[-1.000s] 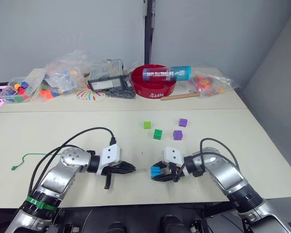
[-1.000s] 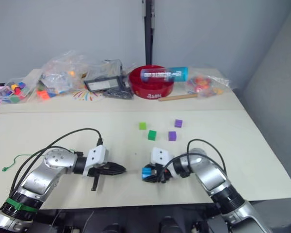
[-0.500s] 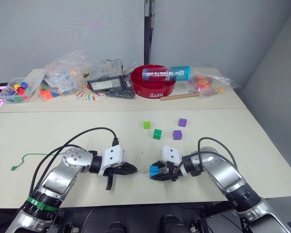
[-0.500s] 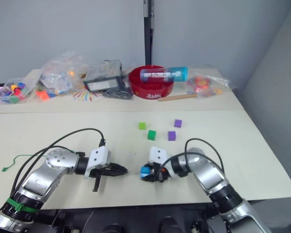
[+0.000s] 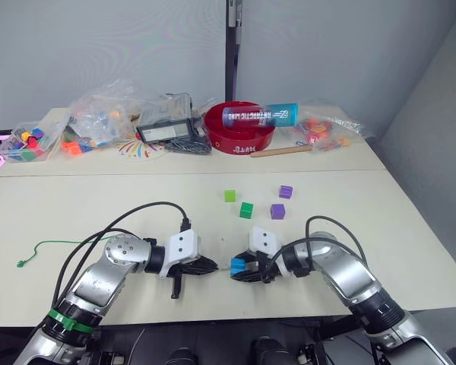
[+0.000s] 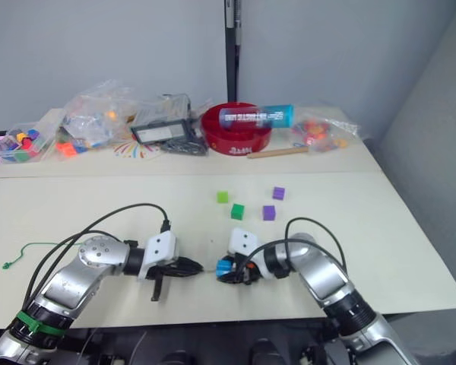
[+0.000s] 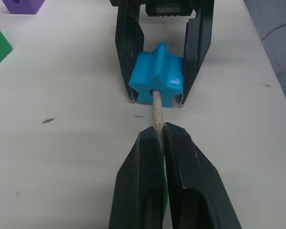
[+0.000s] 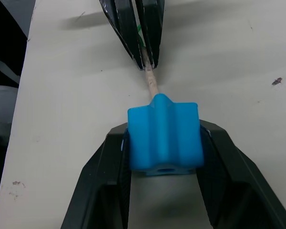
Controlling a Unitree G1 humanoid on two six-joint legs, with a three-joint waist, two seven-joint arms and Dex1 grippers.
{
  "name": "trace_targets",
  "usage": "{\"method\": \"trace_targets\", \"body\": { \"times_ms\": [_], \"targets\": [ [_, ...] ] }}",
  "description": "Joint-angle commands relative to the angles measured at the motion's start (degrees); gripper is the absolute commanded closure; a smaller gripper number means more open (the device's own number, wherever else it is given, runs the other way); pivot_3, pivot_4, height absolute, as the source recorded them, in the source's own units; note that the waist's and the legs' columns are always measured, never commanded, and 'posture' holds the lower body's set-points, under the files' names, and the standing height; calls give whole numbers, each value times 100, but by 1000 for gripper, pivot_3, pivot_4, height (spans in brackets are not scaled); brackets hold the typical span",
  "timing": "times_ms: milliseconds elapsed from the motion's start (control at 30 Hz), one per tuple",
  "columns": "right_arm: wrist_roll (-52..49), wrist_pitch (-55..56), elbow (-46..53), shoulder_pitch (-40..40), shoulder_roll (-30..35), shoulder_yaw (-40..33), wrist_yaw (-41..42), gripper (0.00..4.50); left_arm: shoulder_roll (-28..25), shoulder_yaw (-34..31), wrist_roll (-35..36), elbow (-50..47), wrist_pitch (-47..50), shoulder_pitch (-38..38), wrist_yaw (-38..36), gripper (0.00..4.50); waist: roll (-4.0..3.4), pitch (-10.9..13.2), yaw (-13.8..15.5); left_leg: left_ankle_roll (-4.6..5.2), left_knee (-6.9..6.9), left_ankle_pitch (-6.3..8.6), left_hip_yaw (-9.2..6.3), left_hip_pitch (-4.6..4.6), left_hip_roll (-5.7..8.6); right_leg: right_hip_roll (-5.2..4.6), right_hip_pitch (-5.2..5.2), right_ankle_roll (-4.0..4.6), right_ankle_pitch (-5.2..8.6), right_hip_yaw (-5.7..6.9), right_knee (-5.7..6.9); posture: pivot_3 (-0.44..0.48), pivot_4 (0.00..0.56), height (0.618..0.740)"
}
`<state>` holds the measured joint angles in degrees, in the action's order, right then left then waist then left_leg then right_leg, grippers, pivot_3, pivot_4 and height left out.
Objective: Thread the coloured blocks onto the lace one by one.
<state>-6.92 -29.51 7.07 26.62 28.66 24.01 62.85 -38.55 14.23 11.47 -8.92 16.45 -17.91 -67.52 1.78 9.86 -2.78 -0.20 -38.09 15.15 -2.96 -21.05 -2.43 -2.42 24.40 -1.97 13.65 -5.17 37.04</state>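
- The blue-capped tube lying on the red bowl carries white lettering (too small to read).
- The bowl's front lettering is likewise illegible.

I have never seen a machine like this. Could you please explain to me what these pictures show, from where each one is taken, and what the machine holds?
This is a humanoid robot with two arms, each ending in a gripper of two black fingers. Two pictures come from cameras in its head, looking down over a pale table. The other two come from cameras on its wrists, looking along the fingers.

The right gripper is shut on a blue block. The left gripper pinches the pale stiff tip of a green lace, and that tip enters the block's hole. The rest of the lace trails across the table on the robot's left.

Four more blocks lie ahead: light green, dark green and two purple. Bags of toys and a red bowl lie at the far edge.
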Motion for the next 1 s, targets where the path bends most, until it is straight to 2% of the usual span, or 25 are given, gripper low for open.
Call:
{"method": "trace_targets", "body": {
  "times_ms": [33, 267, 500, 733, 1000],
  "targets": [
    [-14, -118, 165, -40, -15, 56, -83, 3136, 34, 40, 57, -220, 65, -92, 25, 4500, 0, 0, 0, 0, 0, 0, 0, 0, 0, 0, 0, 0, 0, 0, 0, 0, 150, 731],
    [-45, -284, 228, -13, -115, 42, -215, 3136, 196, 155, 60, -244, 139, -172, 60, 4500, 0, 0, 7, 0, 0, 0, 0, 0, 1, 0, -1, 0, 0, 0, 0, 0, 150, 731],
    [-122, -526, 443, -78, -302, 107, -365, 3136, 651, 383, -28, 296, -55, -422, -11, 4500, 0, -2, 11, 0, -9, 0, -2, 2, 1, 0, -6, 0, 0, 1, 1, 0, 150, 731],
    [-91, -534, 388, -90, -340, 90, -452, 3136, 685, 340, 98, 434, -96, -472, -277, 4500, 0, -2, -11, 0, -9, 0, -3, 3, -1, 3, -6, 0, 0, 2, 3, 0, 150, 731],
    [-75, -511, 349, -155, -258, 73, -471, 3136, 352, -37, 416, 91, 227, -442, -486, 1880, 1, -2, -51, 0, -9, 0, -5, 2, -2, 4, -5, 0, 0, 3, 4, 0, 150, 731]
  ]
}}
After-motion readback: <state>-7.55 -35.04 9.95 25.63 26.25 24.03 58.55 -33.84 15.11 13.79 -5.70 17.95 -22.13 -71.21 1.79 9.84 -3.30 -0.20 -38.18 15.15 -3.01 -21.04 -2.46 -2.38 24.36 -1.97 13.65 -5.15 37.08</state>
